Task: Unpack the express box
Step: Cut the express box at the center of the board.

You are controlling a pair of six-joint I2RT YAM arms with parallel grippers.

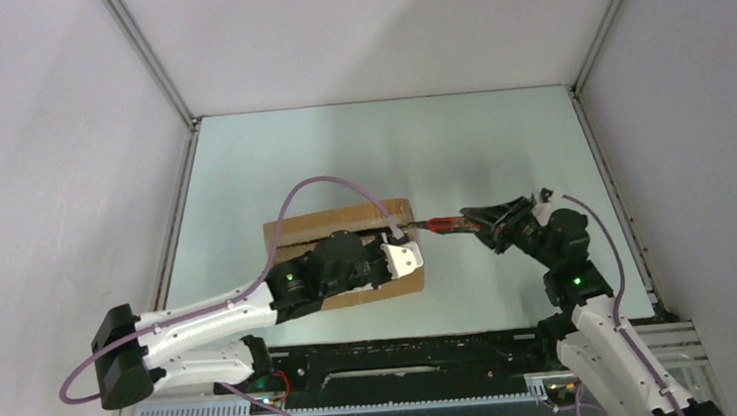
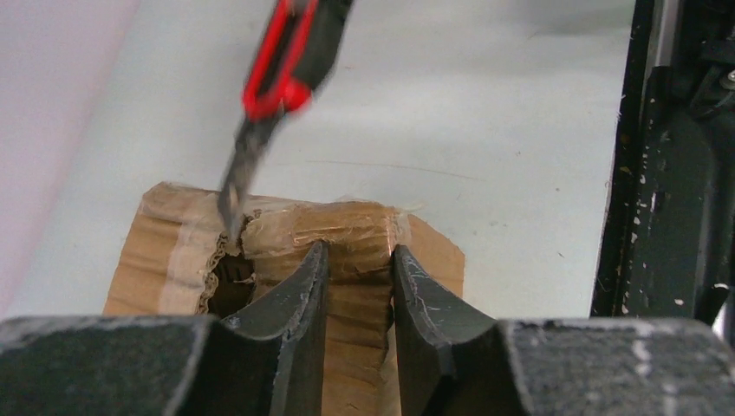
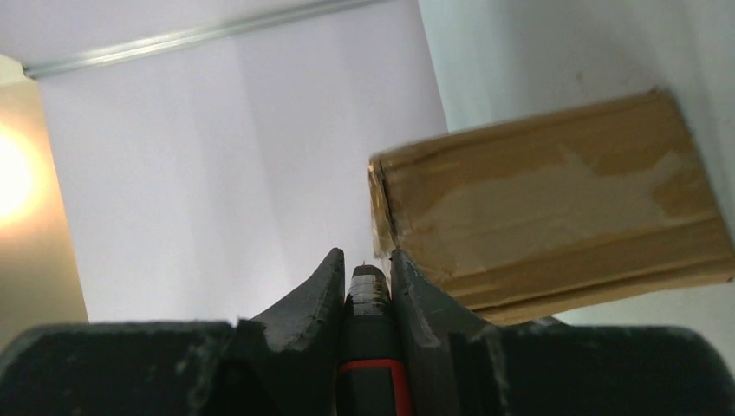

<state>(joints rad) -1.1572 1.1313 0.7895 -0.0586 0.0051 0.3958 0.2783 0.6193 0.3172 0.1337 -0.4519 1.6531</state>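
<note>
Pinning box (image 1: 336,222) flat on table (image 1: 340,151) with left gripper (image 2: 357,253), mostly closed, gripping its cardboard; right gripper (image 3: 366,263), clamped on knife (image 2: 279,74), at box's end to slit tape (image 2: 186,251).

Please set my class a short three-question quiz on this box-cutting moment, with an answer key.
1. True or false: the right gripper is shut on the utility knife.
2. Where is the knife's blade tip? A) at the taped end edge of the express box, beside a torn gap; B) at the middle of its long side; C) raised well clear of it.
3. Short answer: what does the left gripper hold?
Key: 1 true; 2 A; 3 the express box.
</note>
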